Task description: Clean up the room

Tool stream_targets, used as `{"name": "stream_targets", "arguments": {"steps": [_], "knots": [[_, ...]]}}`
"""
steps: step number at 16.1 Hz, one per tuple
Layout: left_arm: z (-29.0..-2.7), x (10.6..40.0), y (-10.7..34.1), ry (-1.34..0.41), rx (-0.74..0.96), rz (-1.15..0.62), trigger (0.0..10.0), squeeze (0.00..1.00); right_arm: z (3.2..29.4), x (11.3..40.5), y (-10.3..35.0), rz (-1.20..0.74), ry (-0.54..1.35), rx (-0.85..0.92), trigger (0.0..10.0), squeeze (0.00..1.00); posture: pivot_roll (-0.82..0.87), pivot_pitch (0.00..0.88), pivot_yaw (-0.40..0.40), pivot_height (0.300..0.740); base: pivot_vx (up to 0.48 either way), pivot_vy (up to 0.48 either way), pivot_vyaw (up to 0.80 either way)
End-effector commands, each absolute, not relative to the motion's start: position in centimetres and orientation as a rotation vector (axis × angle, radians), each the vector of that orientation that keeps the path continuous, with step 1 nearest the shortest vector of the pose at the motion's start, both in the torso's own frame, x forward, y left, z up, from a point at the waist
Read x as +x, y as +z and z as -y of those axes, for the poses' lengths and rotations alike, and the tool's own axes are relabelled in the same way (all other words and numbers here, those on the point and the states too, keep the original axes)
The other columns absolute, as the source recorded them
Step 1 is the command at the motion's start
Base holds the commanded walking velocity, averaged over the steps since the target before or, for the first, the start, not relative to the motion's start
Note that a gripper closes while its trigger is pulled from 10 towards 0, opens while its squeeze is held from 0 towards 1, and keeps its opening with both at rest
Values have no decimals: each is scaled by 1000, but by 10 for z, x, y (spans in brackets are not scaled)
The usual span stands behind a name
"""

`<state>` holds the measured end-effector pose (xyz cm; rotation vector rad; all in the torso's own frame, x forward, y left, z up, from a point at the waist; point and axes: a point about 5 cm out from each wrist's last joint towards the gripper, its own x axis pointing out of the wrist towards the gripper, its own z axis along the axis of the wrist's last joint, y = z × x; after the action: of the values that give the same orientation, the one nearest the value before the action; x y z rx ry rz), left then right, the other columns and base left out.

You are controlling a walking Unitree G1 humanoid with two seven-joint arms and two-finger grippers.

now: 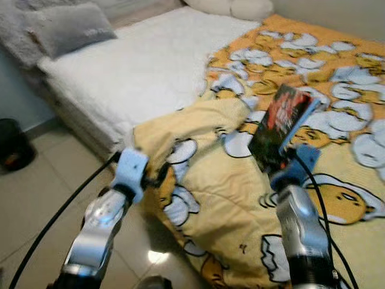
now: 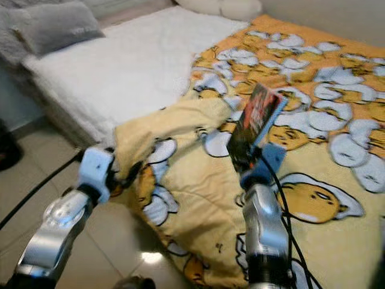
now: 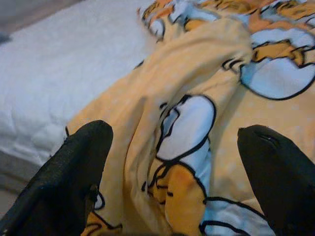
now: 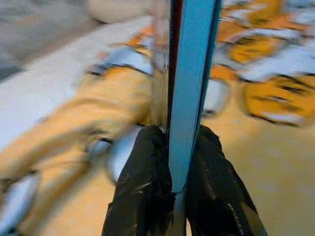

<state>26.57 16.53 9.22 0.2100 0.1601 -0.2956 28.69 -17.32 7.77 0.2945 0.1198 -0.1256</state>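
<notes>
- Book (image 1: 281,125), with a dark red-and-black cover and a light blue spine, is held up in the air above the yellow blanket (image 1: 228,198), tilted, its lower edge pinched by the right gripper (image 4: 172,162).
- Right gripper's two black fingers (image 4: 142,187) press on either side of the book, one on each cover, with the blue spine edge running up between them in the right wrist view.
- Left gripper (image 3: 172,172) is at the near corner of the bed, its fingers (image 3: 74,167) spread wide apart with a raised fold of the blanket between them; whether they touch the cloth cannot be told.
- Blanket is yellow with a white and orange cartoon egg print; its near corner is bunched and hangs over the bed's edge toward the tiled floor (image 1: 42,198).
- White mattress pad (image 1: 144,66) lies bare beside the blanket, on the robot's left.
- Grey pillow (image 1: 69,27) sits at the far left corner, and a white pillow (image 1: 231,7) lies at the far end of the bed.
</notes>
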Motion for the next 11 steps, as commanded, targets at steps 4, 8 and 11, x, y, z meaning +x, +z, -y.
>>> {"name": "stream_targets", "arguments": {"steps": [4,8,11], "knots": [[-162,275,96,-273,141,-184,10000,137,172,283,91,-46,-219,266,10000,0,41,0,32,740,0,0,-795],[-170,280,103,-171,141,-94,10000,133,171,275,87,-73,-300,255,10000,0,43,0,45,740,0,0,-800],[-175,283,111,-97,141,-16,10000,208,169,275,83,-108,-294,254,10000,0,56,0,40,740,0,0,0]]}}
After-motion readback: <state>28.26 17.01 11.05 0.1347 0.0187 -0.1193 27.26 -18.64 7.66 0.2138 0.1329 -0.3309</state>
